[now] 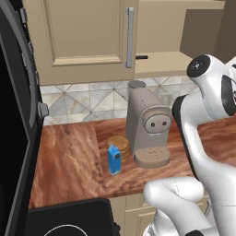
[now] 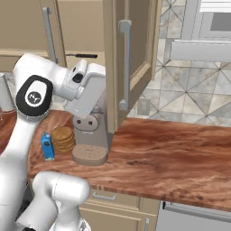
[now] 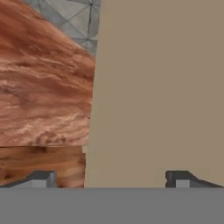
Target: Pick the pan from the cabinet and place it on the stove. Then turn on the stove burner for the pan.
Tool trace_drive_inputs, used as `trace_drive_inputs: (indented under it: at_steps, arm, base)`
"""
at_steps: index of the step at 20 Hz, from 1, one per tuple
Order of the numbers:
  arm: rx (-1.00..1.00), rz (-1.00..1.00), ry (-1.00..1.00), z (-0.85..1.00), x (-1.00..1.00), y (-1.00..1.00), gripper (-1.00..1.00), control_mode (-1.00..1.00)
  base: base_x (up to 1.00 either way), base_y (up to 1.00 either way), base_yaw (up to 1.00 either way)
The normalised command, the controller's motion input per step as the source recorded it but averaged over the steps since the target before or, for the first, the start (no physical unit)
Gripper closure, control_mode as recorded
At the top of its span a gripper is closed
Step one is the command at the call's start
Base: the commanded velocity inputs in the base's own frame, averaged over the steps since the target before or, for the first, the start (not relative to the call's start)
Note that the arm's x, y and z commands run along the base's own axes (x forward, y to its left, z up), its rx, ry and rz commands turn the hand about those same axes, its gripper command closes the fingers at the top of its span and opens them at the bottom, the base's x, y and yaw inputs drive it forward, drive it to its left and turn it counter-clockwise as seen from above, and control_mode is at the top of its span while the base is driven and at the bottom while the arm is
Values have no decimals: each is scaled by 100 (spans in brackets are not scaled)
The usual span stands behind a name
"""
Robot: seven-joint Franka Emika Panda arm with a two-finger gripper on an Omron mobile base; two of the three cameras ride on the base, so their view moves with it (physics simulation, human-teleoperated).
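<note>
Counter (image 2: 180, 153): reddish wood top under tan wall units, grey patterned tile (image 1: 87, 99) behind it.
Cabinet (image 1: 83, 32): you see a shut panelled door w/ silver bar handle (image 1: 130, 37) in left base view; to its right the compartment is open, tan shelf showing. In right base view the open door (image 2: 135, 54) swings out toward you, edge-on.
Pan (image 1: 141, 57): you only get its thin black handle, lying on the cabinet shelf just past the shut door's edge; in right base view it's a dark bar at the shelf, left of the open door. Pan body hidden.
Gripper (image 3: 111, 179): jaws spread wide, nothing between them, nothing pinched. Hand view has the two dark tips far apart, a tan cabinet panel (image 3: 162, 87) close ahead, counter off to one side. Can't tell if a tip touches the panel.
Arm: you see the wrist raised near the open door's lower part, above the coffee machine (image 1: 147, 126).
Counter items: beige coffee machine, blue carton (image 1: 114, 160) and a stack of round brown discs (image 1: 119, 146) just beside it.
Stove (image 1: 73, 221): black glass corner w/ white ring at lower left of left base view, nothing on the part in view.
</note>
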Motion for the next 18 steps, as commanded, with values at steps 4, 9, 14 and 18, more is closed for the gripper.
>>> trace_drive_inputs:
  at_steps: [4,9,14,18]
  arm:
    - [3,-8,0,0,-21,-59,-100,-100]
    - [9,-3,0,-12,-5,-53,-100,-100]
    - [8,0,-8,-2,-33,11,-100,-100]
    - [9,0,-12,-5,-32,73,-100,-100]
  base:
    - [0,0,0]
    - [0,0,0]
    - [0,0,0]
    - [0,0,0]
